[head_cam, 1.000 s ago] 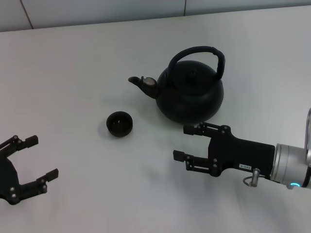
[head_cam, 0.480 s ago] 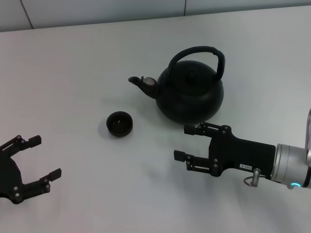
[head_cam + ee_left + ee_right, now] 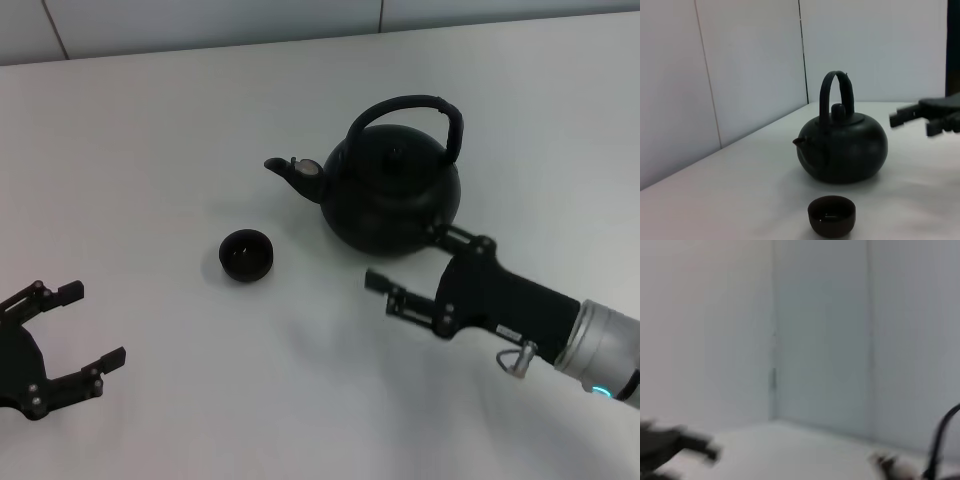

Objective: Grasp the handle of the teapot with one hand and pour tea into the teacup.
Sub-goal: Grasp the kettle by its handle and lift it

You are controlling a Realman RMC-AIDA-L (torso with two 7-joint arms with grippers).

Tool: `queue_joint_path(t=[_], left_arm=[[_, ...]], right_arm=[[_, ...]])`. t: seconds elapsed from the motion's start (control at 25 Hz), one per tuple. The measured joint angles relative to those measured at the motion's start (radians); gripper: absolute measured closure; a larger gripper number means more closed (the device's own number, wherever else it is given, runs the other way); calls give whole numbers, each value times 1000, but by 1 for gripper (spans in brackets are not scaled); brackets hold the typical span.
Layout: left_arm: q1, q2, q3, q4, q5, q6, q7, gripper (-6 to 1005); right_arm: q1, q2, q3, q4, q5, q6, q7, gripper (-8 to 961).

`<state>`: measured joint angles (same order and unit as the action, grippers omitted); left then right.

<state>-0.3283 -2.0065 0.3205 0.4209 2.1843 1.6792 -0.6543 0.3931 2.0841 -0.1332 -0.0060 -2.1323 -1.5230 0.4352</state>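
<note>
Centrally in the head view, the teapot point(image 3: 392, 192) stands upright on the white table point(image 3: 150, 150), its handle point(image 3: 412, 110) arched over the lid and free of any contact, its spout pointing left. To the near left of the spout sits the teacup point(image 3: 246, 255), apart from the pot, with bare surface all round it. The right gripper point(image 3: 412, 272) reaches in from the near right with its fingers spread apart and holding nothing; one finger point(image 3: 395, 295) lies over bare table, while the other is by the pot's near side, where contact cannot be judged. Open table lies between this gripper and the cup. The left gripper point(image 3: 75, 325) hangs at the near-left corner, fingers parted and empty, well apart from cup and pot. The table's far edge meets a pale wall point(image 3: 200, 20).

Next, in the left wrist view, the cup point(image 3: 832, 216) is nearest the camera, the pot point(image 3: 842, 147) behind it, the handle point(image 3: 836, 95) edge-on, and the right gripper point(image 3: 927, 116) beside the pot at lid height. Pale wall panels point(image 3: 740, 75) close the background.

Lastly, the right wrist view shows mainly wall point(image 3: 815, 330); a thin dark arc at one edge cannot be identified.
</note>
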Motion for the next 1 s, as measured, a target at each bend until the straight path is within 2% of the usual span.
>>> queue_joint_path(t=[0.28, 0.44, 0.6, 0.84, 1.0], left_arm=[[3, -1, -4, 2, -1, 0, -1, 136], [5, -1, -5, 4, -5, 6, -1, 136], [6, -1, -5, 4, -7, 9, -1, 137], [6, -1, -7, 4, -8, 18, -1, 137], [7, 0, -7, 4, -8, 20, -1, 137]], right_arm=[[-122, 6, 336, 221, 0, -4, -280, 232], [-185, 8, 455, 326, 0, 28, -376, 231], [-216, 8, 496, 383, 17, 62, -429, 231], [-232, 8, 466, 447, 174, 87, -523, 230], [-225, 8, 449, 449, 179, 93, -540, 232]])
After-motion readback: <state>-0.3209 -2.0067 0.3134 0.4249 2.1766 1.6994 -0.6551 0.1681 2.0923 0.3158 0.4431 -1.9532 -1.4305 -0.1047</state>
